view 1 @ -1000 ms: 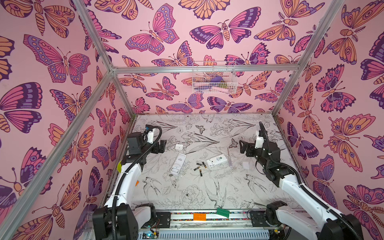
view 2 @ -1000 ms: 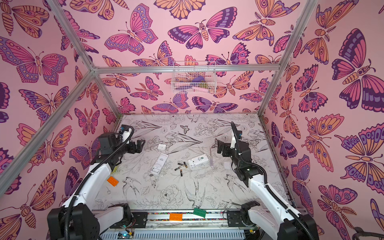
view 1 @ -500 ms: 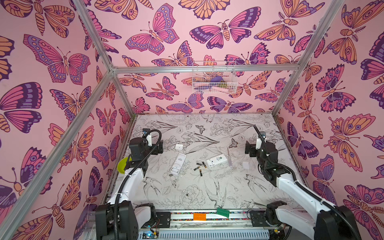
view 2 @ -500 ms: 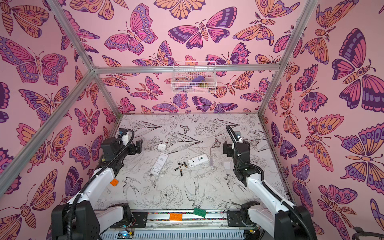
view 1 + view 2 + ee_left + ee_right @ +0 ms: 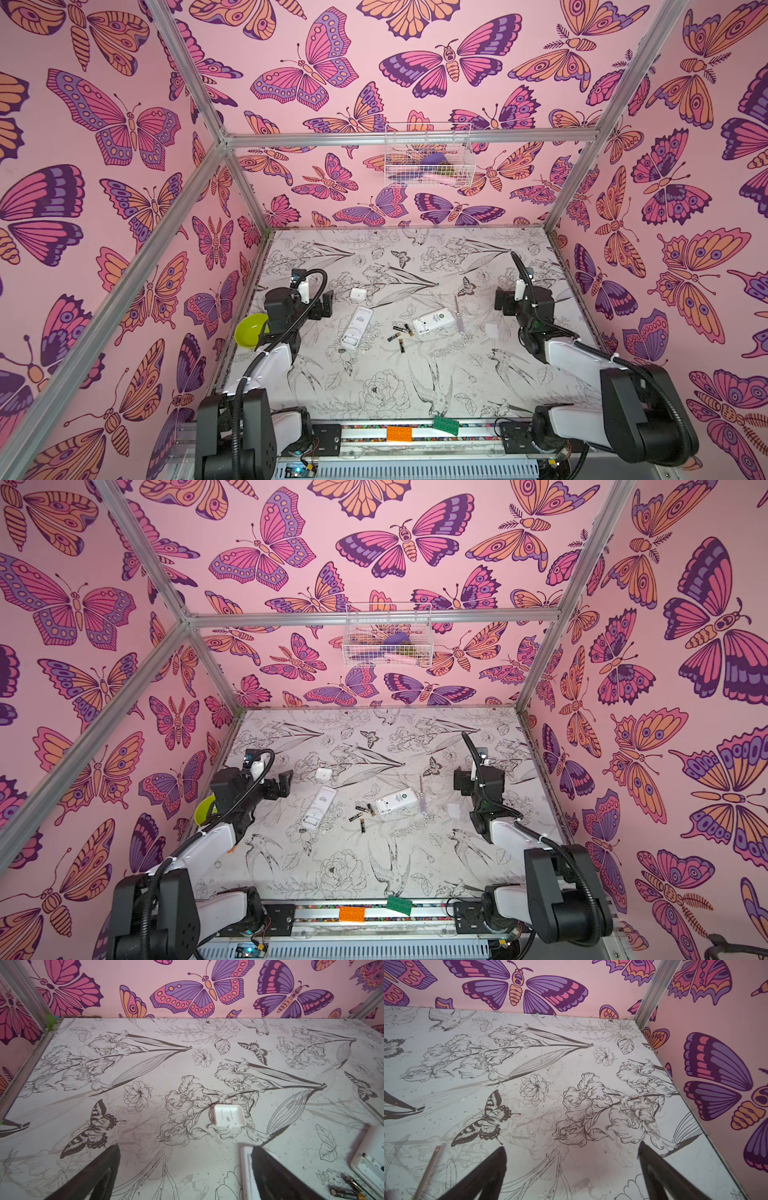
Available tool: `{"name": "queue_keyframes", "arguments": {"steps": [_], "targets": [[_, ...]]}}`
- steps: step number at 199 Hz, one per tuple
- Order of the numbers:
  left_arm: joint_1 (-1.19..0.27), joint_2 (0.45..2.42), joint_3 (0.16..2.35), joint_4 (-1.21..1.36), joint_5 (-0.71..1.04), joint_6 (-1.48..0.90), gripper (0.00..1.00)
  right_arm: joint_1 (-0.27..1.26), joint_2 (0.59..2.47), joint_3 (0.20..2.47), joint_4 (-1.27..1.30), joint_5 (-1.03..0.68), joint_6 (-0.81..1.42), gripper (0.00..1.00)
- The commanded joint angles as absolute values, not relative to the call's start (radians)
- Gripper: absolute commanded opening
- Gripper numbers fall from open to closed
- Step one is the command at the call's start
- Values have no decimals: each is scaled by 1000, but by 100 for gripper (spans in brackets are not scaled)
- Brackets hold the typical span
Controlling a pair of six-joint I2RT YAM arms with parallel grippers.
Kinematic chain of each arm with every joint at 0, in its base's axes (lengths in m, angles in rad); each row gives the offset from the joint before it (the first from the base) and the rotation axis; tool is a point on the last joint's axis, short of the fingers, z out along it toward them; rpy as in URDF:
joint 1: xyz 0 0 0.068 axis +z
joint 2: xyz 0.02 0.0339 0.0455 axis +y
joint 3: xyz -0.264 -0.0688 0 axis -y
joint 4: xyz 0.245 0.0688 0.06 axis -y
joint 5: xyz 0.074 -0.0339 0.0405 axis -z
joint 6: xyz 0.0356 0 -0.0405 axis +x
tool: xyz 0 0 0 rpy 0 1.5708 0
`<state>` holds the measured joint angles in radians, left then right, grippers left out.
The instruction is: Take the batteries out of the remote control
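Several batteries (image 5: 399, 334) (image 5: 360, 812) lie loose on the table between two white remote controls in both top views. One remote (image 5: 356, 328) (image 5: 319, 807) is long; the shorter one (image 5: 434, 321) (image 5: 397, 802) lies back-up. In the left wrist view the batteries (image 5: 349, 1189) sit by the short remote (image 5: 369, 1159), whose compartment is open. The long remote (image 5: 246, 1167) is partly hidden by a finger. My left gripper (image 5: 324, 305) (image 5: 284, 785) (image 5: 186, 1147) stands open and empty, left of the long remote. My right gripper (image 5: 503, 301) (image 5: 459, 780) (image 5: 571, 1146) is open and empty near the right wall.
A small white cover (image 5: 357, 294) (image 5: 228, 1115) lies behind the long remote, and a flat white piece (image 5: 491, 330) lies right of the short one. A thin clear stick (image 5: 458, 314) (image 5: 428, 1169) lies between them. A green bowl (image 5: 251, 330) sits at the left wall.
Both grippers have come down, and the right one has also moved toward its own side. The left arm's movement has uncovered the green bowl. Remotes and batteries have not moved.
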<state>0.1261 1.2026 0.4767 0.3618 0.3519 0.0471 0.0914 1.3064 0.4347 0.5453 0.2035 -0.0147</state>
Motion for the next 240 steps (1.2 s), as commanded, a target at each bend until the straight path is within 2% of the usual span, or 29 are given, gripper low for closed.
{"name": "queue_keyframes", "arguments": {"steps": [1,41,56,86,133,175,240], "targets": [[133,1226,461,411,426,75,100,65,1347,422,649,158,19,99],[131,1251,446,425,510,124,100,47,1483,375,837,96,13,99],[130,1262,454,427,526,138,100,42,1525,373,897,128,41,99],[124,1313,446,449,561,184,100,19,1506,408,797,97,52,99],[123,1390,486,471,558,177,100,10,1504,399,813,73,45,99],[120,1444,523,511,639,156,100,10,1505,403,804,75,51,99],[118,1507,475,675,487,79,100,10,1506,405,804,74,50,99]]}}
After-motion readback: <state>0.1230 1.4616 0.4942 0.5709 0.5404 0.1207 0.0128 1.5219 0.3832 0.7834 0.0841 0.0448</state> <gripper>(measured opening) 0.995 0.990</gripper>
